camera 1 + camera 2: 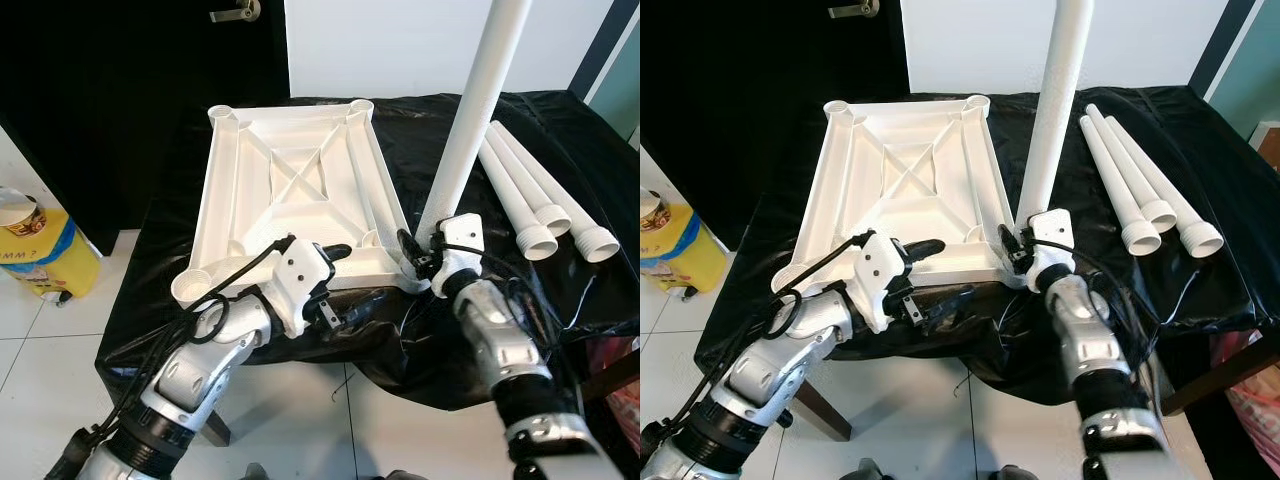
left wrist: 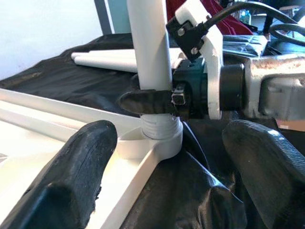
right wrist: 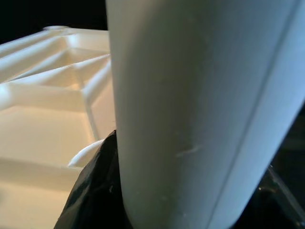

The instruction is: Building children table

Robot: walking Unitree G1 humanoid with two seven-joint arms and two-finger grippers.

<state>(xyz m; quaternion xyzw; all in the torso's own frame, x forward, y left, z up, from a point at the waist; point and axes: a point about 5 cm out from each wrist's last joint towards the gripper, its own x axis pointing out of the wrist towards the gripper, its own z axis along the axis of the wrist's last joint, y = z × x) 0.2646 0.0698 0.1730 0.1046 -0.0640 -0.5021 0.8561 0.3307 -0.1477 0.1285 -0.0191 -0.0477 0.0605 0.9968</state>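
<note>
Left wrist view showed the right hand [image 2: 164, 102] pinching the upright leg [image 2: 150, 45] just above its threaded end, which sat in a corner socket [image 2: 159, 143] of the upturned white table [image 1: 290, 190]. The left hand [image 1: 335, 285] was spread at the table's near edge. Three spare legs [image 1: 545, 195] lay on the black-covered tabletop [image 1: 450, 130].

Between the left gripper's [image 2: 164, 186] two spread black fingers [image 2: 71, 176], the right gripper [image 2: 157, 102] clamps the upright white table leg [image 2: 148, 43] just above its threaded end seated in the tabletop's corner socket [image 2: 159, 145], over black sheeting [image 2: 190, 200].
</note>
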